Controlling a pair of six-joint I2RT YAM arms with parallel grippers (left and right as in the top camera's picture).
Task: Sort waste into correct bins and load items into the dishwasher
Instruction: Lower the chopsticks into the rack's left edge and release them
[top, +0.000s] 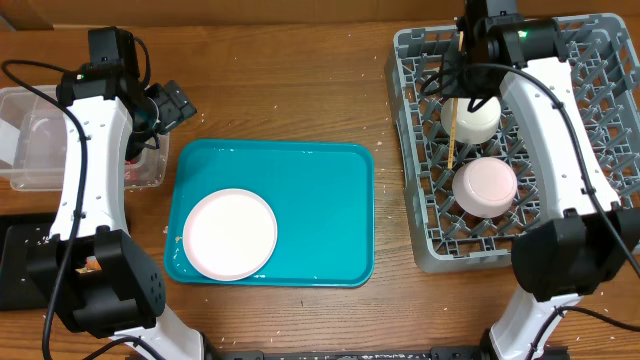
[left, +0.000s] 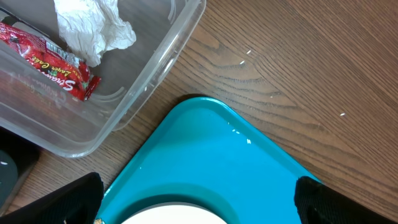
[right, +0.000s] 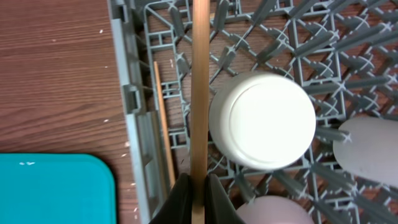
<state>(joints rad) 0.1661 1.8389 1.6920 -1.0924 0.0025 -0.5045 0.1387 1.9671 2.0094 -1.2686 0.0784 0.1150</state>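
My right gripper (right: 198, 193) is shut on one wooden chopstick (right: 200, 93) above the left side of the grey dish rack (top: 420, 150); in the overhead view this gripper (top: 462, 62) is at the rack's far left. The second chopstick (right: 163, 124) lies in the rack by its left wall. A white bowl and a pale pink bowl sit upside down in the rack. My left gripper (left: 200, 208) is open and empty over the teal tray's corner, beside the clear tub (left: 155, 68), which holds the red wrapper (left: 46, 59) and the paper wad (left: 93, 28). The white plate (top: 229, 233) lies on the teal tray.
The teal serving tray (top: 330, 210) lies at the table's centre. The flat black tray (top: 20, 262) lies at the front left with small scraps on it. A white rounded item (right: 367, 149) stands in the rack right of the bowl. The rack has upright pegs.
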